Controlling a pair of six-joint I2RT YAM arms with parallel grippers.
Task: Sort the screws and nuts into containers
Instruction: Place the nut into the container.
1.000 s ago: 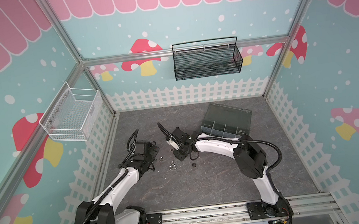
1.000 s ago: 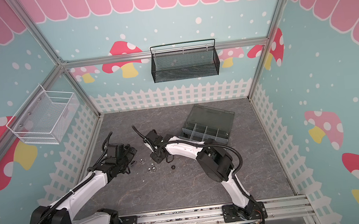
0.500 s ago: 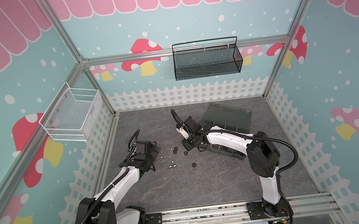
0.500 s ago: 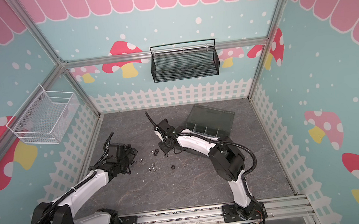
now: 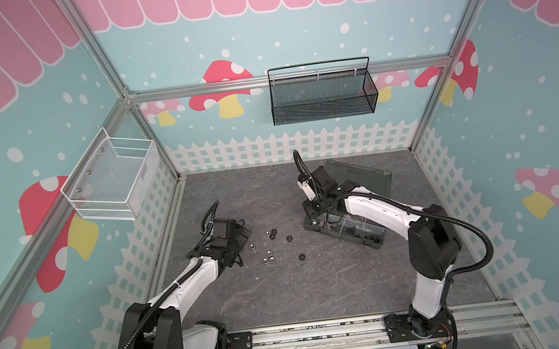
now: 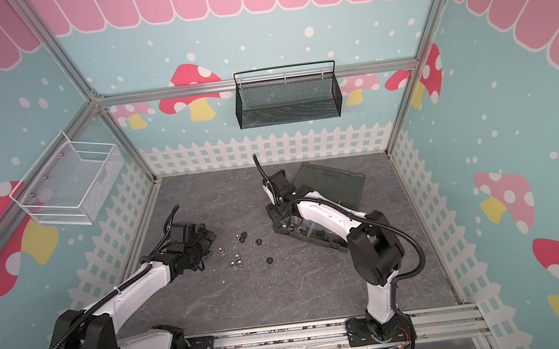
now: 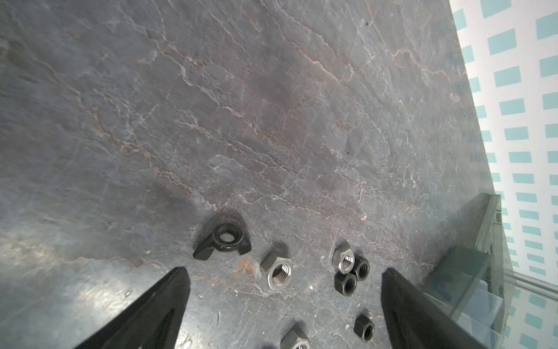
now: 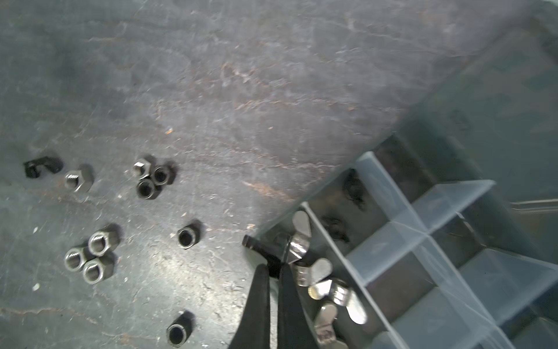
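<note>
Grey stone-look floor (image 5: 318,284) enclosed by teal mushroom-print walls, with black mesh basket (image 5: 321,102) on rear wall and white wire basket (image 5: 112,182) on side wall. Loose nuts (image 5: 270,233), silver and black mixed, scattered mid-floor between both arms, nearer the left one. From left wrist: one silver nut (image 7: 276,273) lying alone, touching trio (image 7: 350,272) just beside it, black wing nut (image 7: 223,241) a little apart. Wide-spread left gripper (image 7: 285,270) low over these nuts, nothing between its fingers. Dark translucent box (image 5: 347,228) on floor beside right arm, lid (image 5: 367,176) folded open behind it. Tightly pinched right gripper (image 8: 273,267) clamped on black wing nut at outer edge of corner cell (image 8: 338,256), one wing of it jutting out over floor. Silver wing-headed pieces (image 8: 320,290) heaped inside corner cell, close against the fingertips. Few black pieces (image 8: 335,231) in neighbouring cell (image 8: 392,193), too blurred to name. Three silver nuts (image 8: 87,256) clustered on floor well clear of box, single black nut (image 8: 185,237) between cluster and box wall.
</note>
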